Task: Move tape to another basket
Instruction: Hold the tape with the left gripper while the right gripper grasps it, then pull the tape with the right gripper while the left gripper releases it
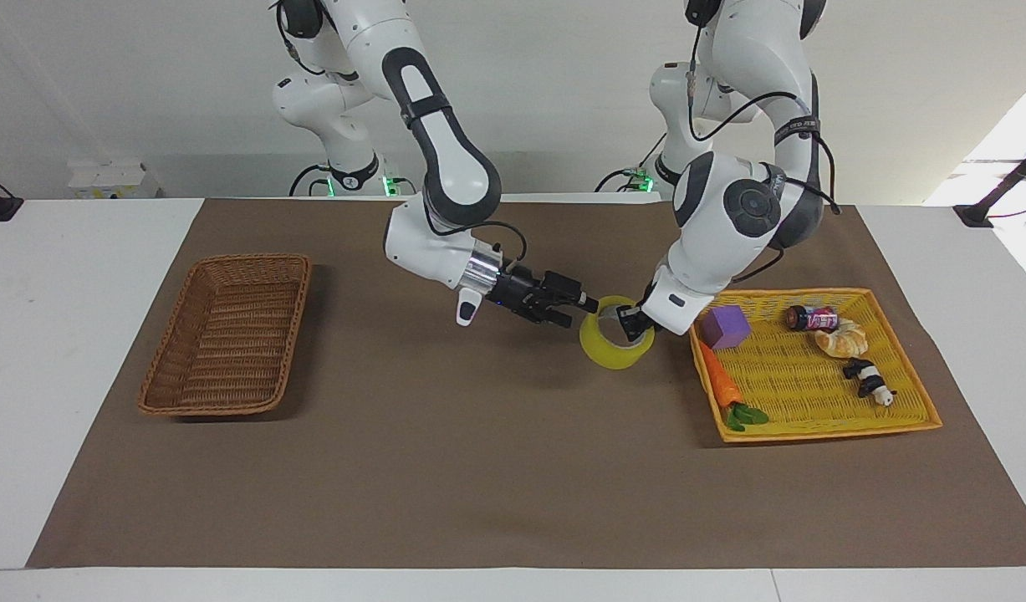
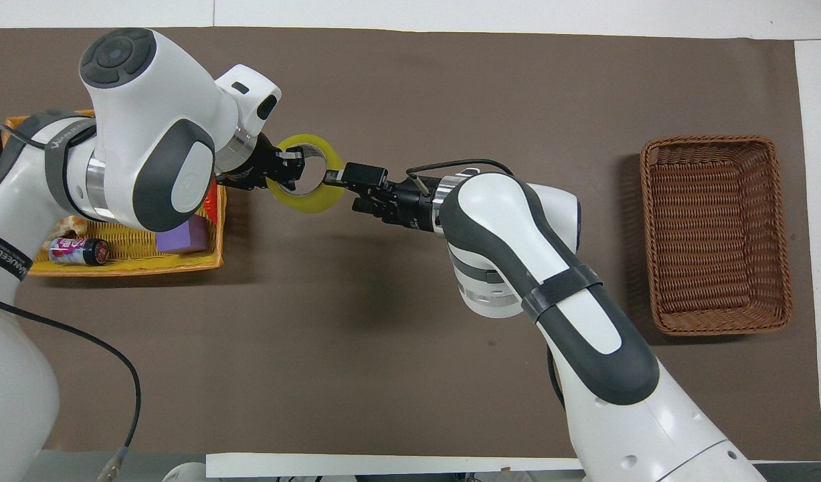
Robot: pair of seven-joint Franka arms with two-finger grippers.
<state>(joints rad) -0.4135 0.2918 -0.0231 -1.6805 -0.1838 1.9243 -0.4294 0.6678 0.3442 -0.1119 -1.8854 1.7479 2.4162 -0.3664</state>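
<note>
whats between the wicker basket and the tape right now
The right gripper, open at the tape held by the left gripper; otherwise bare brown mat up to the wicker basket, clearest in the facing view.

The tape [image 1: 610, 345] is a wide ring of translucent yellow with a pale inner core, tilted so its opening faces up and toward the robots, raised above the brown mat just beside the yellow tray. The basket [image 1: 226, 336] is long, brown woven wicker with sloping sides, upright and holding nothing, well apart from the tape at the right arm's end of the table.
</note>
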